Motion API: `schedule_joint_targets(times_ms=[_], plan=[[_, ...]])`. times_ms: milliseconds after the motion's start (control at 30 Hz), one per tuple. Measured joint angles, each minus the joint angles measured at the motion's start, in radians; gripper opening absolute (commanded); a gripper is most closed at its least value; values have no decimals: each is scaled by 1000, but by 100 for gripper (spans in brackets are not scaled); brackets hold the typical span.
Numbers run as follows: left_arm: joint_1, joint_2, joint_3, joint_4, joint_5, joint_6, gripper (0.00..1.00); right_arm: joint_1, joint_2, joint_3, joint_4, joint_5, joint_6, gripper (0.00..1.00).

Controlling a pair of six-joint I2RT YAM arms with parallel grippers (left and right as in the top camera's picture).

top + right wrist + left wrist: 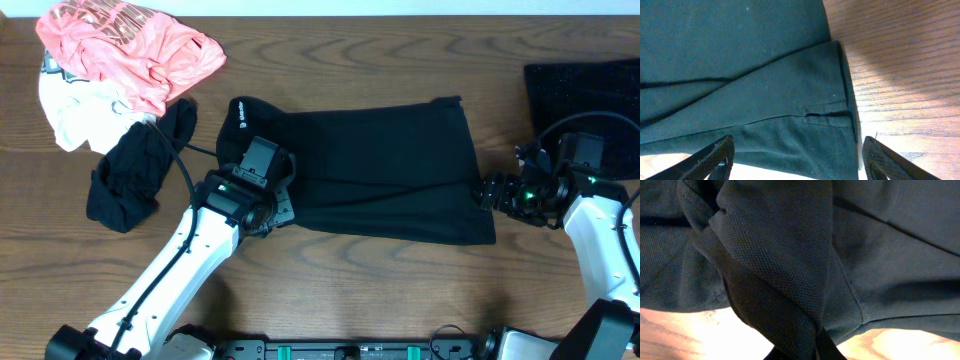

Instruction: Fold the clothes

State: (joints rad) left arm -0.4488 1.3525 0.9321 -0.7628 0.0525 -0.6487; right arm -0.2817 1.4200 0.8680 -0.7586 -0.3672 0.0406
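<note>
A black polo-type garment [385, 170] lies spread flat on the wooden table, collar end at the left. My left gripper [268, 205] is at its left lower part, shut on a bunched fold of the black fabric [775, 280]. The fabric hides the fingertips in the left wrist view. My right gripper [490, 192] is at the garment's right edge. It is open, with both fingers [797, 162] straddling the garment's hemmed corner [805, 100] just above the cloth.
A pink garment [130, 45] lies over a white one [65, 115] at the far left. A crumpled black garment [135, 175] lies below them, close to my left arm. A dark folded item [585, 85] sits at the far right.
</note>
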Motion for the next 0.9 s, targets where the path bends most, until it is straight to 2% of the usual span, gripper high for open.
schedule_joint_targets(times_ms=[200,533,733,900], plan=[[0,0,0,28,-21,7,10,0,0,0,-1,0,0,80],[0,8,0,248,-117,18,10,0,0,0,-1,0,0,77],[0,87,0,267,-139,18,9,0,0,0,-1,-2,-12,64],[0,138,0,267,-142,18,10,36,0,0,-15,-22,-56,68]])
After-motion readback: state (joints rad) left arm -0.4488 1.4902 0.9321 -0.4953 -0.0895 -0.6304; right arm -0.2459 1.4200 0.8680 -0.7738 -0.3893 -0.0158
